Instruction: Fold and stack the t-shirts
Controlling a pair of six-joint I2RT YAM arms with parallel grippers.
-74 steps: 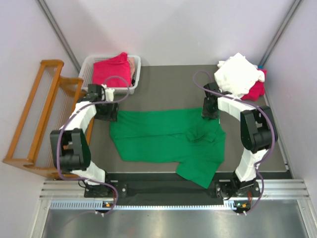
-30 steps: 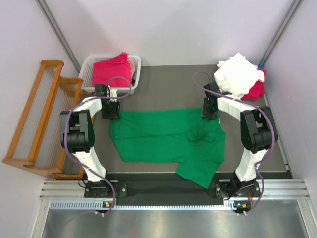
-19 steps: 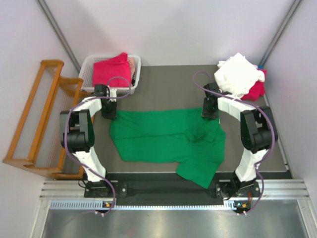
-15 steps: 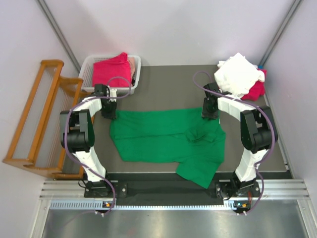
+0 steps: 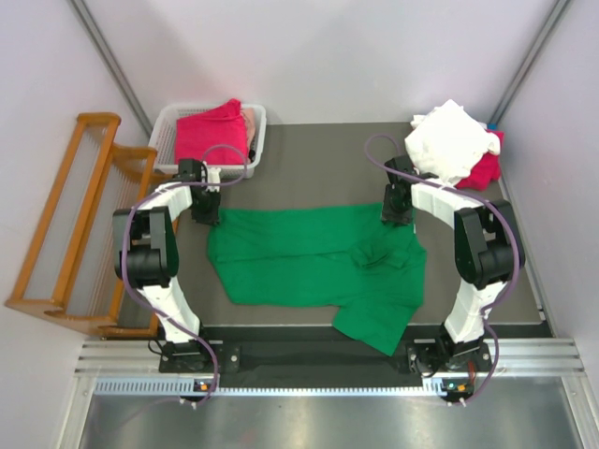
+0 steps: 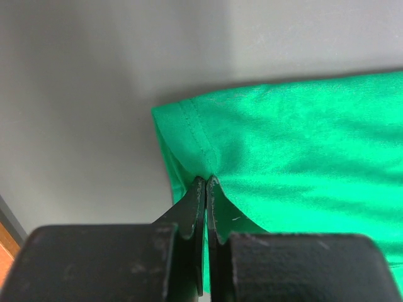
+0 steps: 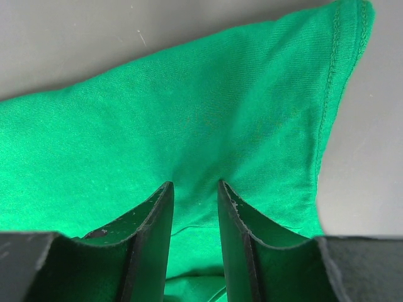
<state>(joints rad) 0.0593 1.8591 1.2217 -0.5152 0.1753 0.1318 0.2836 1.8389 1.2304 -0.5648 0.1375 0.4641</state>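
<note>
Left gripper (image 6: 206,185) jaws clamped; right gripper (image 7: 194,190) jaws parted.

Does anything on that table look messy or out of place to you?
Yes. The green t-shirt lies crooked: cloth is bunched near its right end and one part hangs over the near edge of the table. At the far right corner, a white t-shirt sits in a loose heap on a red one, not a neat stack.
</note>
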